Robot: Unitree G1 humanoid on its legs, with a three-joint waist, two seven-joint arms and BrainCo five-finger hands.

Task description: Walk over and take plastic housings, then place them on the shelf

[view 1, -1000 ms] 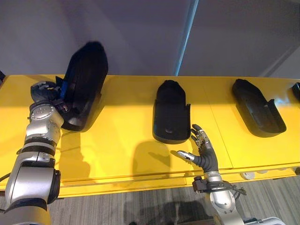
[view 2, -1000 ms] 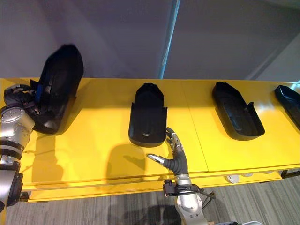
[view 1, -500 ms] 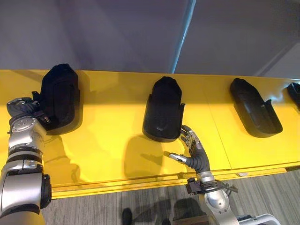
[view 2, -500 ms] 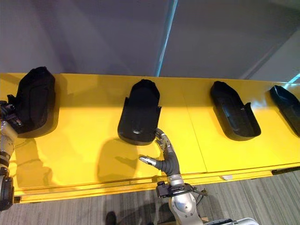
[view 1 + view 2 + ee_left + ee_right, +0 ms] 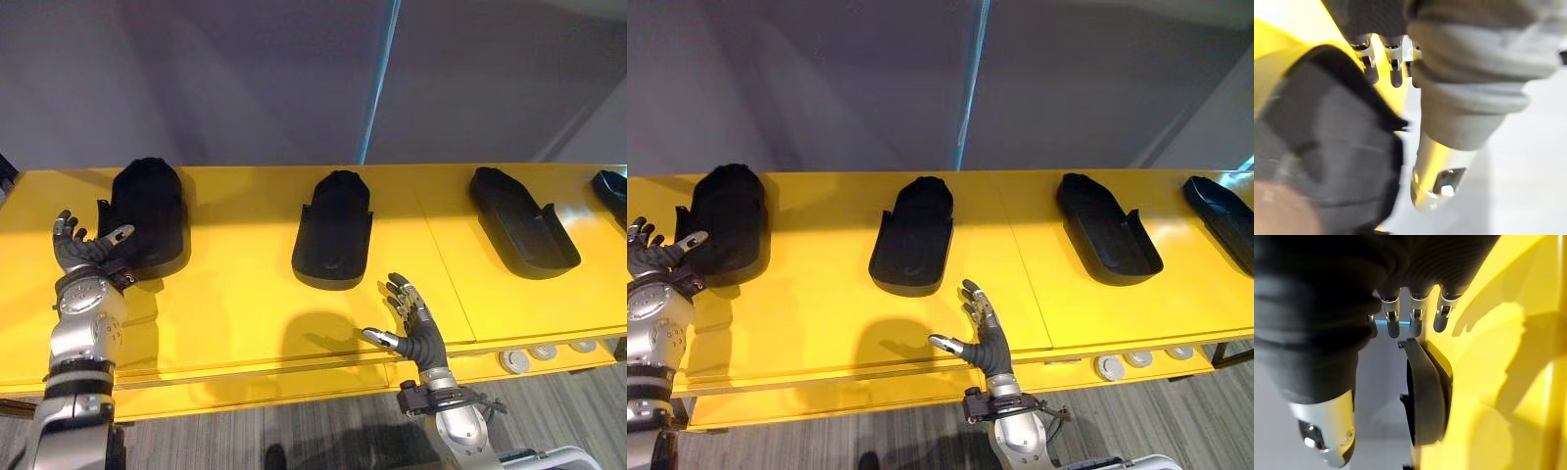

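Observation:
Several black plastic housings lie in a row on the yellow shelf (image 5: 235, 304). The leftmost housing (image 5: 147, 215) rests flat. My left hand (image 5: 83, 257) is open at its near left corner, fingers spread, thumb tip close to the housing's edge and nothing held. The left wrist view shows that housing (image 5: 1327, 147) right beside the straight fingers (image 5: 1393, 66). My right hand (image 5: 416, 331) is open over the shelf's front edge, a little short of the middle housing (image 5: 333, 230). Two more housings lie to the right, one (image 5: 519, 220) nearer and one (image 5: 612, 186) at the far end.
A grey wall with a pale blue vertical strip (image 5: 377, 88) rises behind the shelf. Small white round parts (image 5: 544, 352) sit under the shelf's front lip at the right. Grey carpet (image 5: 294, 431) lies below. Wide gaps of yellow surface separate the housings.
My left hand lowered the tilted leftmost housing flat onto the shelf, then uncurled and let go. The camera view shifted. My right hand stayed open near the front edge.

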